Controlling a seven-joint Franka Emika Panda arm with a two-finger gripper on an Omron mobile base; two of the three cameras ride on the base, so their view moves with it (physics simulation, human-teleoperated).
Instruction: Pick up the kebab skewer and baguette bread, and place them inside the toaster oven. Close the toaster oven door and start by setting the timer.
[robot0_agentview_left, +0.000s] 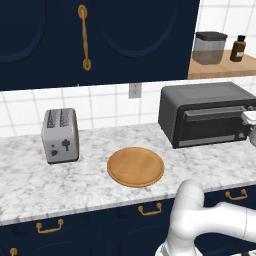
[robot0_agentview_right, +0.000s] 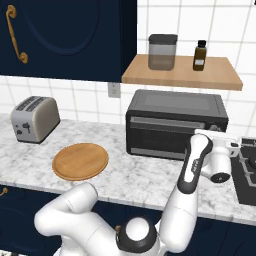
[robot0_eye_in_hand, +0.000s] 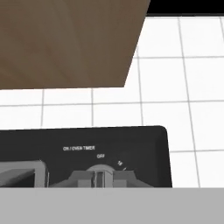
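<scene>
Dark grey, the toaster oven (robot0_agentview_right: 175, 122) sits at the far right of the marble counter (robot0_agentview_right: 135, 175), its door (robot0_agentview_right: 165, 136) shut. At its right end the gripper (robot0_eye_in_hand: 101, 178) has its fingertips (robot0_eye_in_hand: 121, 177) nearly together on either side of the timer knob (robot0_eye_in_hand: 100, 177). Further left lie a round wooden board (robot0_agentview_left: 135, 166) and a silver toaster (robot0_agentview_left: 60, 135).

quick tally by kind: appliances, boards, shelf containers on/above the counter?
Appliances: 2, toaster oven, silver toaster
Round wooden boards: 1
Shelf containers: 2, grey-lidded canister, brown bottle
Total: 5
</scene>
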